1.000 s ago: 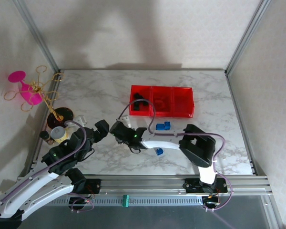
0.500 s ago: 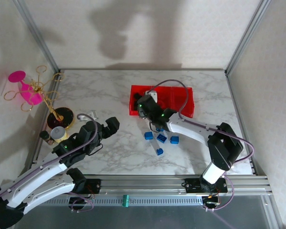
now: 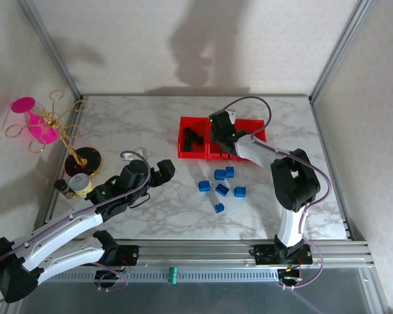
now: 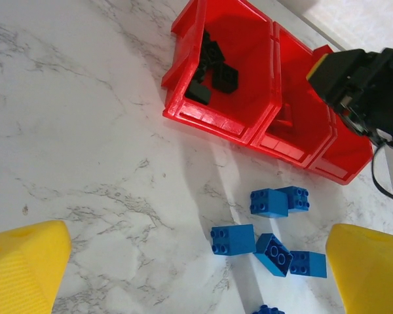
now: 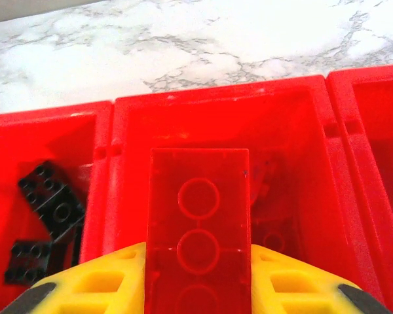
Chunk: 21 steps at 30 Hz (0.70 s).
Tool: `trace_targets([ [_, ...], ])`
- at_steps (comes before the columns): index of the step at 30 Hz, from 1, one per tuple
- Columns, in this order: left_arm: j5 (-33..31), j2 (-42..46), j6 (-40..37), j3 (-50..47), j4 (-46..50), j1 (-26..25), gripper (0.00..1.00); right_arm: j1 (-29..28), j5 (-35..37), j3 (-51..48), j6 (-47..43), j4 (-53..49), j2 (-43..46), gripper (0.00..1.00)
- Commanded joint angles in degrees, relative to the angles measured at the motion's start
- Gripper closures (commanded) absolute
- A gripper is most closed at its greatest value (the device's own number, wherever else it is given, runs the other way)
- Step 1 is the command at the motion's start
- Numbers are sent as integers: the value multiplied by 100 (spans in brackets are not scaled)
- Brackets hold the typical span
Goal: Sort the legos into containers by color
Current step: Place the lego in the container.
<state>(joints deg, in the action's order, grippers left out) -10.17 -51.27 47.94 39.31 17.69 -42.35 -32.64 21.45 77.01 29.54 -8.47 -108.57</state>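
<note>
The containers [image 3: 252, 156] are three joined red bins at the table's back centre. The left bin holds several black legos [image 3: 193, 139]. My right gripper [image 3: 224, 142] hovers over the middle bin [image 5: 216, 91], shut on a red lego [image 5: 198, 235] that stands lengthwise between its yellow fingers [image 5: 98, 284]. Red pieces lie on that bin's floor. Several blue legos [image 3: 222, 190] lie scattered on the marble in front of the bins. My left gripper [image 3: 160, 171] is open, left of the blue legos [image 4: 232, 239], with nothing between its fingers [image 4: 26, 268].
At the far left stand a pink goblet [image 3: 36, 124], a gold wire stand [image 3: 62, 127] on a dark round base, and a small jar [image 3: 80, 183]. Metal frame posts mark the table's back corners. Bare marble lies between the left gripper and the bins.
The right gripper swung from the table's front centre up to the bins, first over the left bin, now over the middle one. The left gripper crept forward and to the right.
</note>
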Motion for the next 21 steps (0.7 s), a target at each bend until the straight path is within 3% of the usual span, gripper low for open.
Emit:
trace_targets([
  [1,33,46,-89,127,-110,-38,0,172,-29,509,-45,-40,-338,69],
  [5,-6,168,-97,95,-25,-45,0,298,-55,858,-110,-128,-588,54],
  [10,-122,255,-111,101,110,-45,0,298,-176,785,-200,-76,-328,44],
  [21,103,152,-144,-2,-237,-152,0,73,-481,-737,-96,12,1217,37],
])
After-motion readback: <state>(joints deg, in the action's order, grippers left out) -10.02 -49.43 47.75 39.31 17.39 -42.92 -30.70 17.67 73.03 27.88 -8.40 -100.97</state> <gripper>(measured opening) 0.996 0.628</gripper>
